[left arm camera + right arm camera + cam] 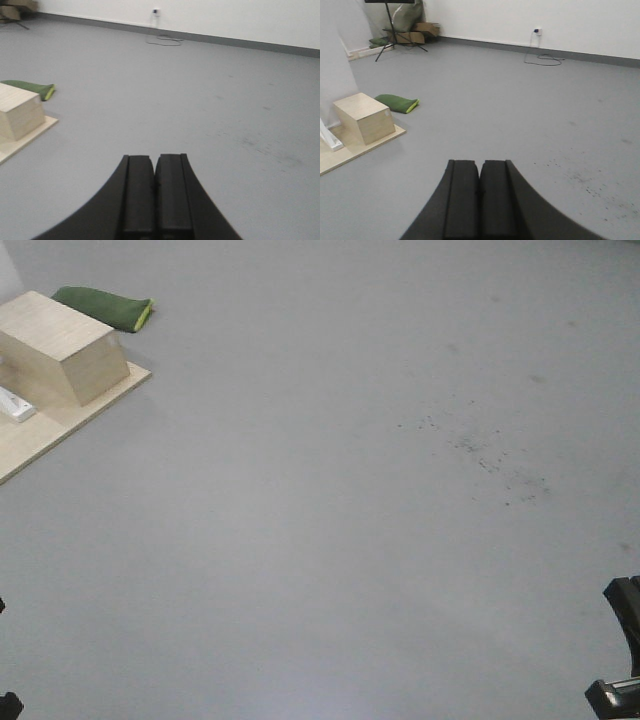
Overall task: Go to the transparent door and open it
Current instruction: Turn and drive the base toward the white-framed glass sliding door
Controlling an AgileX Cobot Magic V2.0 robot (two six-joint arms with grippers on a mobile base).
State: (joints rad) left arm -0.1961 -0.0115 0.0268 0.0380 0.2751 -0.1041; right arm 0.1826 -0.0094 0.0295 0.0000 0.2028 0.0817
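Observation:
The transparent door is out of view in every frame. My left gripper [154, 159] is shut and empty, its black fingers pressed together above bare grey floor. My right gripper [480, 164] is also shut and empty over the grey floor. In the front view only a black piece of the right arm [622, 650] shows at the lower right edge and a dark bit of the left arm [8, 705] at the lower left corner.
A pale wooden box [60, 360] stands on a light wooden board [40, 435] at the left, with a green cushion [105, 308] behind it. White walls with a grey skirting [225, 40], a cable [544, 59], a tripod and cardboard boxes [405, 30] lie far off.

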